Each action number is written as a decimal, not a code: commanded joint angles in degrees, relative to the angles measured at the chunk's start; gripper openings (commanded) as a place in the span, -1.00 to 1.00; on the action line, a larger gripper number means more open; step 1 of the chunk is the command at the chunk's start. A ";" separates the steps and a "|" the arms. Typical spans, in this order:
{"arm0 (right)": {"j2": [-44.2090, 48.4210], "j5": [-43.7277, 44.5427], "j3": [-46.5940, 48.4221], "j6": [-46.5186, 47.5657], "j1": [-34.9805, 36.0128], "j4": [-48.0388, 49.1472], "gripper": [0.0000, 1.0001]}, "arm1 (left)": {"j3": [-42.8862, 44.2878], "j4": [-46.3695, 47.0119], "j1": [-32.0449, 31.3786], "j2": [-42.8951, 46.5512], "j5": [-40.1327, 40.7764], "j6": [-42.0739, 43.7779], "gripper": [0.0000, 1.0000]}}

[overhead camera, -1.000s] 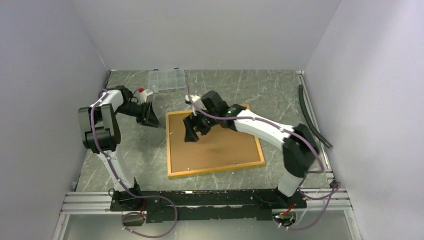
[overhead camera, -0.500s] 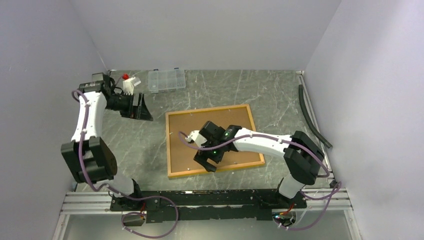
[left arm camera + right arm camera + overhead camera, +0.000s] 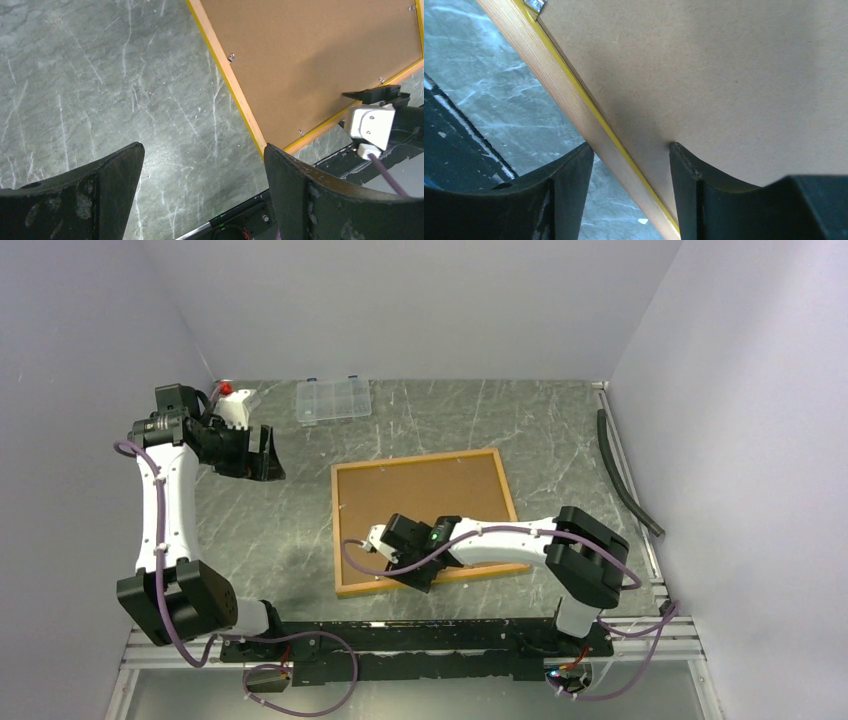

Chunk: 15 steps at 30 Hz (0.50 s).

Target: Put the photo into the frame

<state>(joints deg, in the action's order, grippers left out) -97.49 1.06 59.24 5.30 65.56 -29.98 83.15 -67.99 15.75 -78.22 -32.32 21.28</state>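
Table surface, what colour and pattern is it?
The table is dark grey-green, marbled with thin white veins; clearest in the left wrist view.

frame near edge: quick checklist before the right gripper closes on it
1. right gripper straddles the frame at its near edge: ok
2. its jaws stand apart, nothing held: ok
3. left gripper open, empty, off to the side of the frame: ok
4. backing board lies inside the frame, back side up: ok
5. photo in place under the board: cannot tell, none in view
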 commanded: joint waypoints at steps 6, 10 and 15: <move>-2.30 9.14 0.81 -3.34 3.25 2.88 -0.35 | 2.74 2.10 0.48 -0.15 -2.56 -3.30 0.90; -3.00 12.56 3.84 -3.71 3.95 4.18 -0.98 | 1.48 2.50 0.51 -0.46 -4.59 -2.07 0.88; -4.10 10.84 9.87 -2.66 4.10 5.01 -1.00 | -7.36 0.51 0.46 2.77 -16.89 14.58 0.80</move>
<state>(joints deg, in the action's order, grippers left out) -101.60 9.63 63.51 4.64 69.91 -26.68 82.02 -66.52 16.05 -78.41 -38.30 22.81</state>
